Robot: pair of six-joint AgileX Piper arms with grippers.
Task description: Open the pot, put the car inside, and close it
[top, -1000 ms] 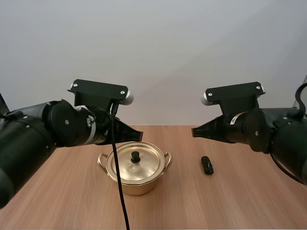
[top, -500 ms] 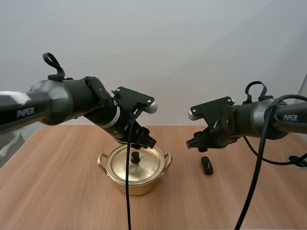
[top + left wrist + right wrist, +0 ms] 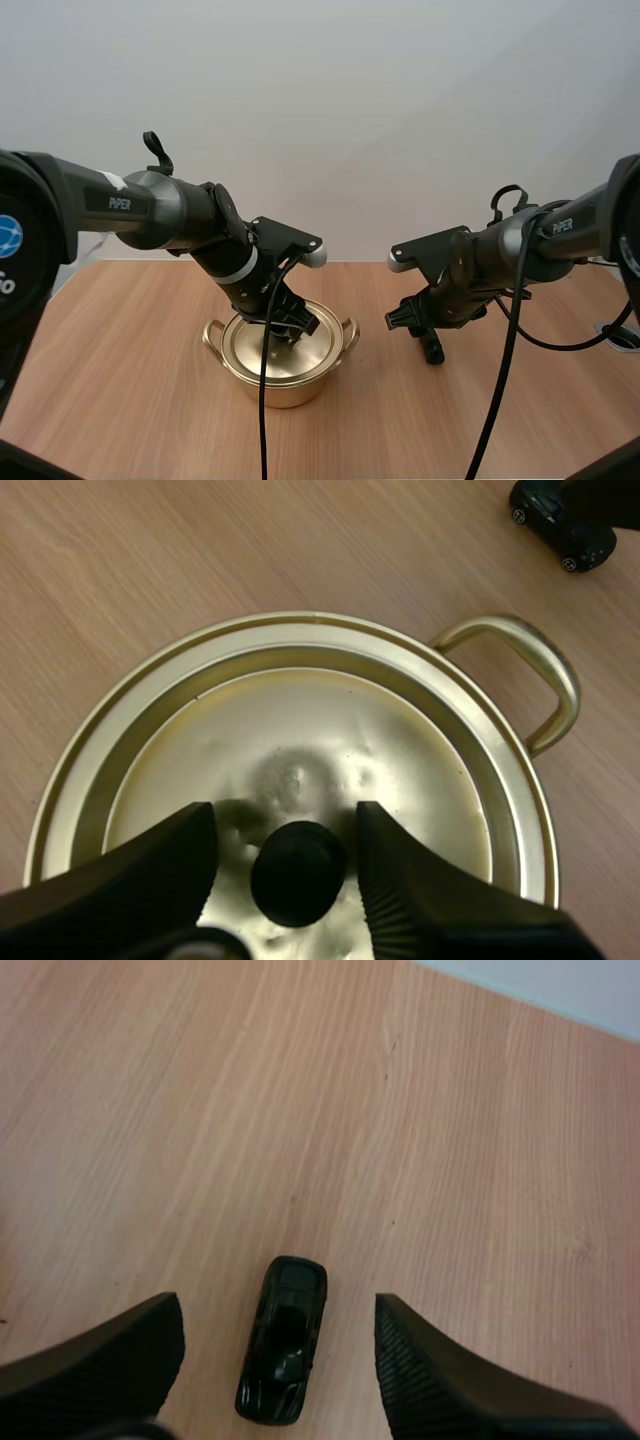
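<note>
Left of centre in the high view, the gold pot point(image 3: 285, 378) sits on the wooden table point(image 3: 120, 380) with its lid point(image 3: 300, 720) on. The left gripper point(image 3: 285, 820) is open, one finger on either side of the lid's black knob point(image 3: 297, 872), not pinching it. Right of centre, the right gripper point(image 3: 280, 1305) is spread wide over the black toy car point(image 3: 283, 1345) and holds nothing

A wooden tabletop point(image 3: 120, 390) with fine lengthwise grain fills the foreground under soft, even light. Directly behind the tabletop's far edge rises a plain, pale grey wall point(image 3: 360, 90).
</note>
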